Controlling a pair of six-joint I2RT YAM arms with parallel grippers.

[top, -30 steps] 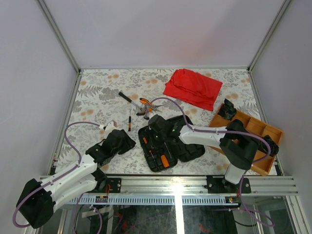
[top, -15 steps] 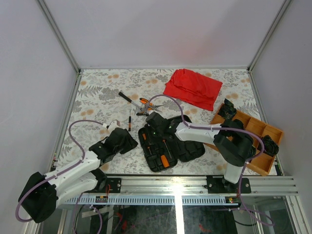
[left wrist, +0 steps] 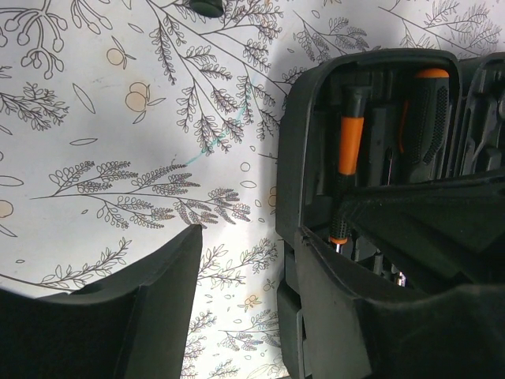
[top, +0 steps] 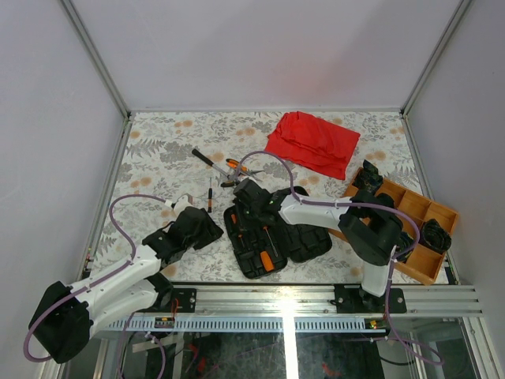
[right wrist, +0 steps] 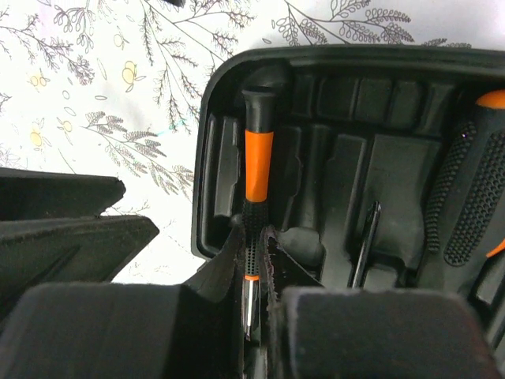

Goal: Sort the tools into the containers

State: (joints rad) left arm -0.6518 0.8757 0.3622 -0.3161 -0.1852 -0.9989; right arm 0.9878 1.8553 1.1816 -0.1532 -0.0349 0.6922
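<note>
Your right gripper (right wrist: 252, 272) is shut, empty, at the slim, ribbed black-and-orange screwdriver (right wrist: 259, 162), which lies in a moulded slot at the far end of the black plastic tool case (right wrist: 207, 142). Your left gripper (left wrist: 245, 268) hangs just left of the case, jaws apart, holding nothing.

No writing, brand, number or sign can be read in any view. The black tool case (top: 309, 243) and the orange-and-black screwdriver (right wrist: 257, 170) lying in its slot show only bare moulded plastic. The table cover (top: 158, 158) carries nothing but its leaf-and-flower print and a faint teal line.
</note>
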